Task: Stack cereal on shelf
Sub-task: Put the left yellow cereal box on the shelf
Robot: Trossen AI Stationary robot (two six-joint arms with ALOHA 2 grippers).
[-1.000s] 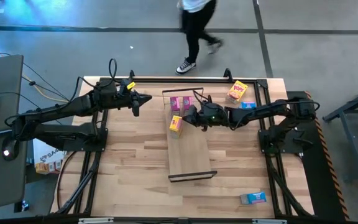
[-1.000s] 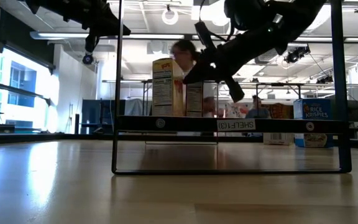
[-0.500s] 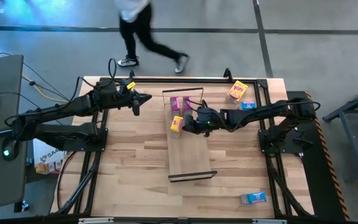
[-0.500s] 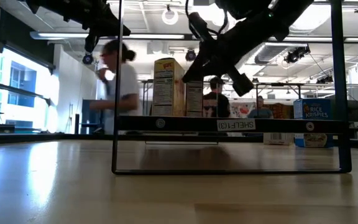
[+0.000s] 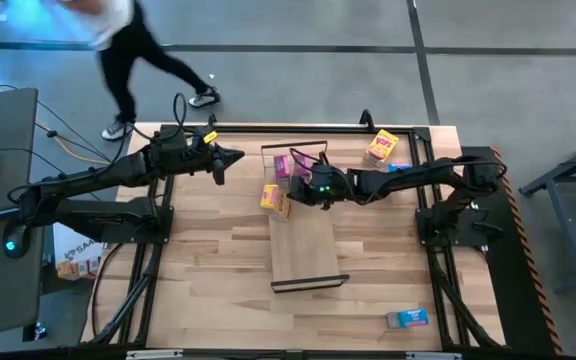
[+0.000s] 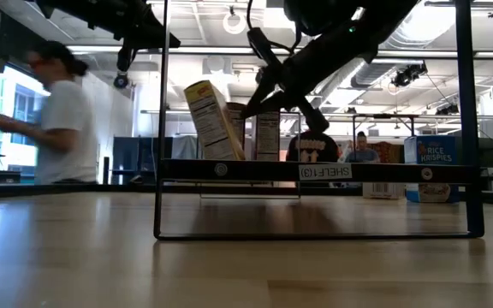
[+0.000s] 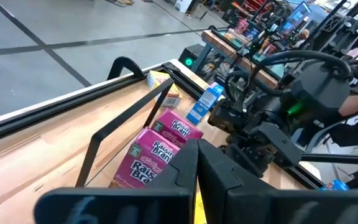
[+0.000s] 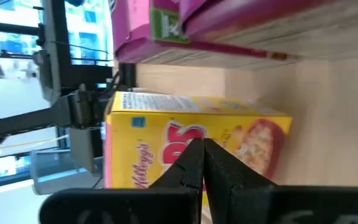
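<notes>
Three cereal boxes remained off the shelf (image 5: 306, 250), so roughly half the job looked undone: nearest, a light blue box (image 5: 407, 318) lay on the surface (image 5: 208, 260) by the near edge, well apart from both arms, while a yellow box (image 5: 382, 146) and a second blue box (image 5: 399, 169) sat near the far right corner. On the shelf's far end stood two pink boxes (image 5: 286, 164), and just nearer than them a yellow box (image 5: 275, 200) was tipping out over the shelf's left edge, so I judged it not properly placed. The right gripper (image 5: 310, 187) hovered just beside that leaning box, jaws closed and empty, its tips close against the box face; contact could not be confirmed. Farther left, the left gripper (image 5: 220, 160) waited above the surface, jaws closed, holding nothing.
</notes>
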